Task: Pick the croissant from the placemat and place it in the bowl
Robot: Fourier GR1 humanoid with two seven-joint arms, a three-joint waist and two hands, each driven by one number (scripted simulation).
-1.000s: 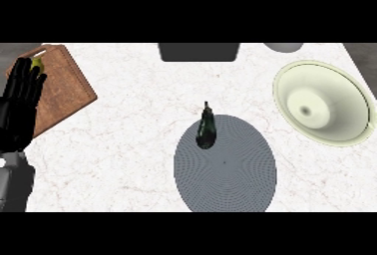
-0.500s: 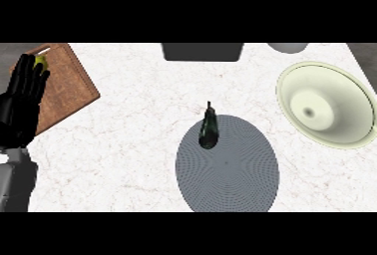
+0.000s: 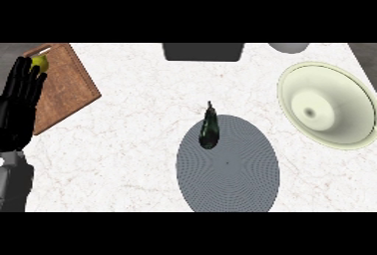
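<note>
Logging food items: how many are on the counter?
2: a dark vegetable at the upper edge of the placemat, and a yellowish fruit on the cutting board, partly behind the left hand.

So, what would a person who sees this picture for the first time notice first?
Probably the long dark green item lying on the upper left edge of the round grey placemat in the middle; it does not look like a croissant. Next come the large cream bowl at the right and the black left hand, open, at the left edge by the wooden board.
</note>
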